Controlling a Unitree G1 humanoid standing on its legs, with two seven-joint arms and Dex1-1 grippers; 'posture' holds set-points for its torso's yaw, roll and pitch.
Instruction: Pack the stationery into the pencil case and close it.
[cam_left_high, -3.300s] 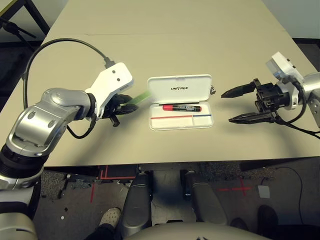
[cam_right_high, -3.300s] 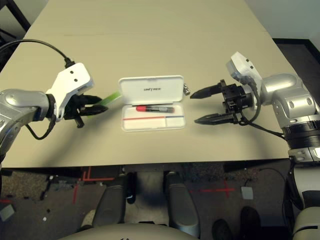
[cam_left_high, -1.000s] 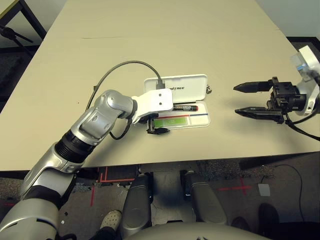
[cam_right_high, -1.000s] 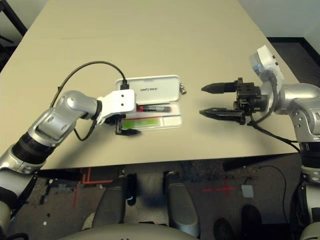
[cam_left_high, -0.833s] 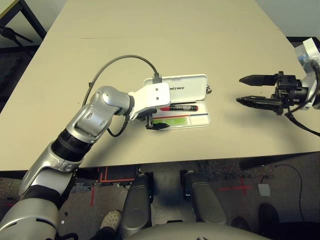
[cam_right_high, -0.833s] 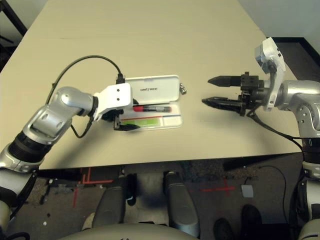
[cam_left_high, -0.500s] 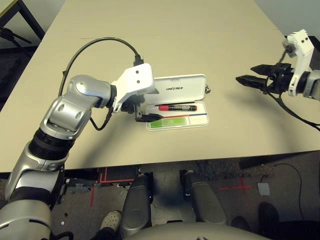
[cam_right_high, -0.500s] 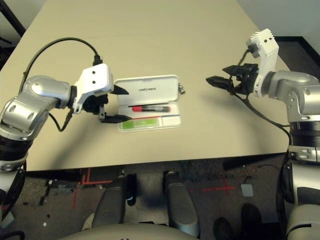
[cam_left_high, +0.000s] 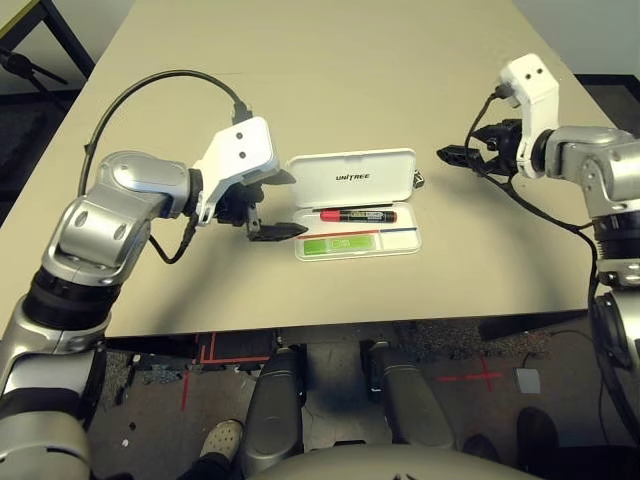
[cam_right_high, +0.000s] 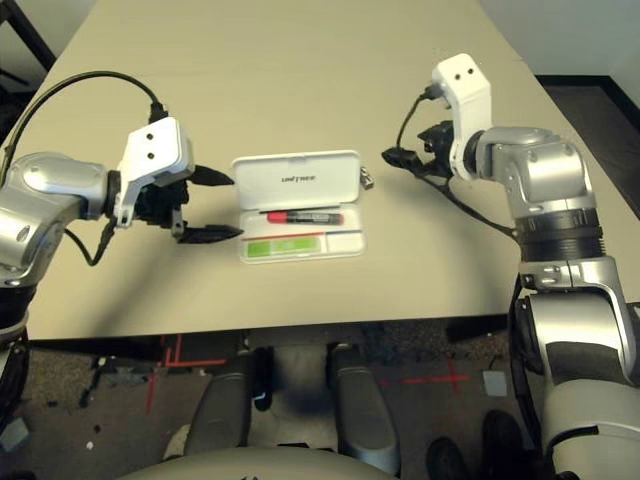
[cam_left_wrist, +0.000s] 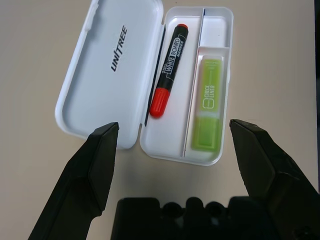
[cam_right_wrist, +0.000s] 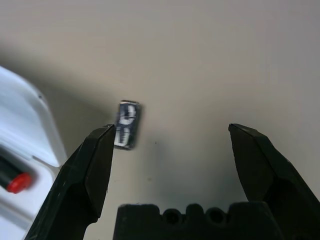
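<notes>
Pencil case (cam_left_high: 356, 205) is lying open, holding marker (cam_left_high: 358, 215) and green bar (cam_left_high: 341, 244); metal piece (cam_right_wrist: 127, 124) is waiting on the worktop (cam_left_high: 330, 90); both grippers' jaws are spread.

Left pincer (cam_left_high: 272, 205) agape; right pincer (cam_right_wrist: 172, 150) agape

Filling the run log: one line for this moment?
pencil case open | marker, green bar inside | metal piece on table | right gripper open near it | left gripper open

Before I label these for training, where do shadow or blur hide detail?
Right wrist view: the metal piece is soft, its markings unreadable, and a shadow darkens the table beside the pencil case. Left wrist view: print on the red marker and green bar reads clearly. Left eye view: evenly lit, shadows faint.
</notes>
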